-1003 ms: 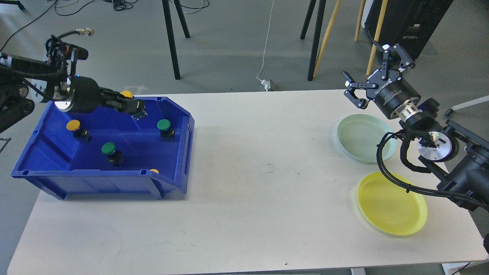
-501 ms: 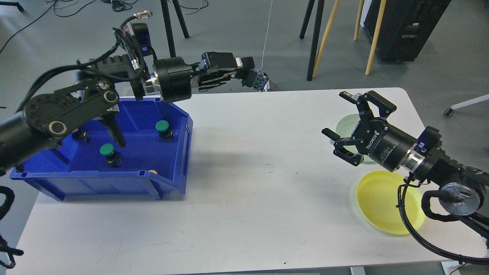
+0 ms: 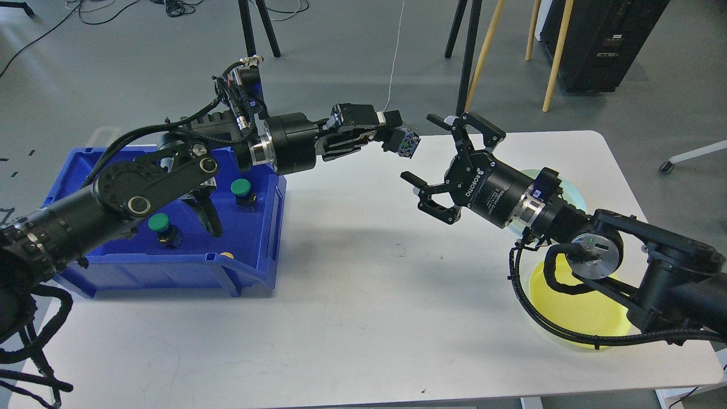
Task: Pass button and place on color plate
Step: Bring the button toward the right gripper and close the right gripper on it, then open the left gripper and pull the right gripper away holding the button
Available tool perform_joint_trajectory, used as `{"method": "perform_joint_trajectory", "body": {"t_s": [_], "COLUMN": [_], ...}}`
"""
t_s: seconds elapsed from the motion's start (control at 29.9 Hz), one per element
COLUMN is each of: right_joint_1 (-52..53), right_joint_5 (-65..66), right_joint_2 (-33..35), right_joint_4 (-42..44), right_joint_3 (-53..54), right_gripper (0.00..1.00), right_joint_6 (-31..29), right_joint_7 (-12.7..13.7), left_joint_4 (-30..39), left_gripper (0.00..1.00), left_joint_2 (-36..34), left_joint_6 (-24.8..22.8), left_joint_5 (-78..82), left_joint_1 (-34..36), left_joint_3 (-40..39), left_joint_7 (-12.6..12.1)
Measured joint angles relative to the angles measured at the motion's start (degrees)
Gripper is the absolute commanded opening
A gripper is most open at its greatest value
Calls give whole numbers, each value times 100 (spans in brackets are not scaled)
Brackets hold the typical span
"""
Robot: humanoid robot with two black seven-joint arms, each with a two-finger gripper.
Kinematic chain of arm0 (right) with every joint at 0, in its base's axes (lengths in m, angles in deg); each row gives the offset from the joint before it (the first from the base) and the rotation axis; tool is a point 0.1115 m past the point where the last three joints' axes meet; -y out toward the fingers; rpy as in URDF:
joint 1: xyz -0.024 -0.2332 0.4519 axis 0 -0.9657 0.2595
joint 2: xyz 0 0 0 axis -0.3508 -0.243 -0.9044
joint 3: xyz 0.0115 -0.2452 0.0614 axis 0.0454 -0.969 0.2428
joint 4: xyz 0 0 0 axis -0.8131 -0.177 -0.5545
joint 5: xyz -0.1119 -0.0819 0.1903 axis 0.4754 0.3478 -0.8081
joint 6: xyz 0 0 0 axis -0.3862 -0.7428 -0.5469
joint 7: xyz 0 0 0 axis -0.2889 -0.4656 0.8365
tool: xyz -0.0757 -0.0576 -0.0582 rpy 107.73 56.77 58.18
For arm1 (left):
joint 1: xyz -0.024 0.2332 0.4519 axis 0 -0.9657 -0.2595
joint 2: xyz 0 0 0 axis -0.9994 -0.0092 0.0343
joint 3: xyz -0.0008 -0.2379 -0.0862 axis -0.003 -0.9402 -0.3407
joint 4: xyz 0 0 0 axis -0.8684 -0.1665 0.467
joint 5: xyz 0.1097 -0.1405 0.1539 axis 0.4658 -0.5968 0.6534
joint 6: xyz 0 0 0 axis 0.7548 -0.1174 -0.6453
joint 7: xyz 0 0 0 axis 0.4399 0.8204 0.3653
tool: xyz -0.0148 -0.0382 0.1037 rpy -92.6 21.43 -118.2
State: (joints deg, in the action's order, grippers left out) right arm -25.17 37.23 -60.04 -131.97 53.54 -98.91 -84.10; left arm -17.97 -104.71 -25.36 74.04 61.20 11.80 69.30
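My left gripper (image 3: 397, 135) is shut on a button (image 3: 406, 142) and holds it in the air above the table's far middle. Only the button's black base shows; its cap is hidden by the fingers. My right gripper (image 3: 418, 147) is open, its jaws spread wide, facing the button just to its left, apart from it. A pale green plate (image 3: 571, 196) lies mostly hidden behind my right arm. A yellow plate (image 3: 579, 319) lies at the front right, partly under that arm.
A blue bin (image 3: 170, 268) stands at the left, holding two green buttons (image 3: 241, 186) (image 3: 159, 222) and a yellow one (image 3: 229, 255) at its front lip. Stand legs rise from the floor behind the table.
My left gripper has carried the button from the bin out to the right over the table. My right gripper has swung left from above the plates to face it.
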Motion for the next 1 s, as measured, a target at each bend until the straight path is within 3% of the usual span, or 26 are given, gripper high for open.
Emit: {"method": "perform_joint_trajectory", "body": {"t_s": [0.27,0.47,0.63,0.77,1.0], "right_joint_1": [-10,-3,28,34,38], "right_joint_5": [-114,-127,-127,-125,-124], "right_joint_2": [-81,-159,-186,-218,-264], "right_joint_4": [41,48,50,43,17], "right_joint_3": [50,83,87,88,128], "right_gripper": [88,73,48,16,10], "right_joint_6": [4,55,67,62,196], "right_joint_7": [-18,-29,-44,-44,-34], "left_joint_4": [-5,-13,-21,-21,-19], "left_gripper": [3,3,3,3,3], "left_joint_2": [-41,-36,-38,-58,-90], "left_joint_6": [0,0,0,0,2], "left_joint_5": [-4,-4,-4,-7,-10], "left_joint_1": [1,0,0,0,-64], "left_joint_3": [-1,-1,1,7,2], "left_joint_7": [0,0,0,0,4]}}
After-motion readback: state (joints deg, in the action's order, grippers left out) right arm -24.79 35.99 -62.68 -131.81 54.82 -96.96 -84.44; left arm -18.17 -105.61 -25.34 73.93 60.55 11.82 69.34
